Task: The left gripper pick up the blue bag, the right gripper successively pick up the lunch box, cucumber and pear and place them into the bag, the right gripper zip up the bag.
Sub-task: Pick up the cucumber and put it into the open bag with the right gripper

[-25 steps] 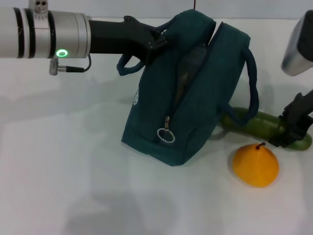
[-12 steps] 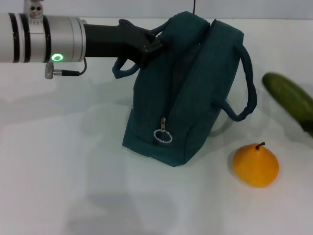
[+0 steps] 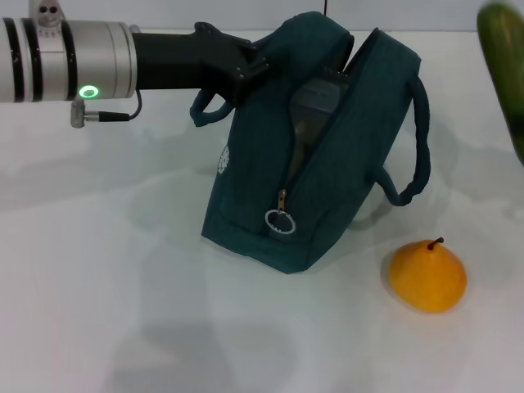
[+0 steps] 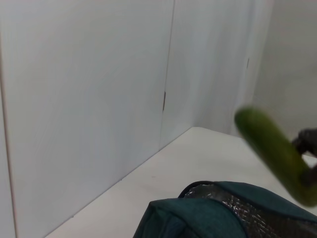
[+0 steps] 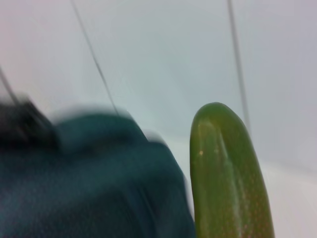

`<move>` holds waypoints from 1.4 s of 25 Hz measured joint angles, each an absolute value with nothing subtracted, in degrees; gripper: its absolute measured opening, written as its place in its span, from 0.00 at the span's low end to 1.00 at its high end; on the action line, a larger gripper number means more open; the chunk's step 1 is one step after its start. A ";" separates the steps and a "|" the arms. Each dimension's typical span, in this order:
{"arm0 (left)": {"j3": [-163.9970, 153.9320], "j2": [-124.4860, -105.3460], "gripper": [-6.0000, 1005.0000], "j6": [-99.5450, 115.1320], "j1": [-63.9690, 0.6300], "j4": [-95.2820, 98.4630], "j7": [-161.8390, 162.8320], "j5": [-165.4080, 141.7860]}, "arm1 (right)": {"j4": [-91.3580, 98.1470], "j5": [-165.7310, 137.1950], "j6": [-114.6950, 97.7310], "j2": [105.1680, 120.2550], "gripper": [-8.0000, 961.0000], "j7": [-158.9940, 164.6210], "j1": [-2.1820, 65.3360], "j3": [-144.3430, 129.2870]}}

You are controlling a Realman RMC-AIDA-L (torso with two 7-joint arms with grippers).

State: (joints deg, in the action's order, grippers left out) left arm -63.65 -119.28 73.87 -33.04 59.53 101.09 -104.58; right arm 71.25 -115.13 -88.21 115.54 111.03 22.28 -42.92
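The blue bag stands on the white table, unzipped, its top edge held up by my left gripper, which is shut on it. In the bag's mouth a grey shape shows; whether it is the lunch box I cannot tell. The cucumber hangs in the air at the upper right, above and to the right of the bag. In the left wrist view the cucumber is gripped at its far end by my dark right gripper. On the table to the right of the bag rests the pear.
A metal zipper ring hangs at the low end of the bag's zip. One loose bag handle loops out on the right side. A white wall stands behind the table.
The cucumber has risen from the table to the right of the bag to the upper right, carried by the right gripper. The bag's mouth has opened wider. The pear has not moved.
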 joint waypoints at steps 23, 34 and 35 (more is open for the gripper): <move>-63.74 -119.35 0.05 75.27 -34.03 61.67 101.27 -103.46 | 29.44 -77.03 -90.08 116.10 0.61 78.60 39.82 -50.65; -63.88 -119.36 0.05 74.86 -34.37 61.04 101.37 -103.62 | 21.71 -71.03 -89.96 116.24 0.61 69.13 39.03 -61.92; -63.80 -119.36 0.05 74.82 -34.38 60.81 101.37 -103.65 | 21.33 -70.23 -89.79 116.23 0.61 68.12 38.78 -63.12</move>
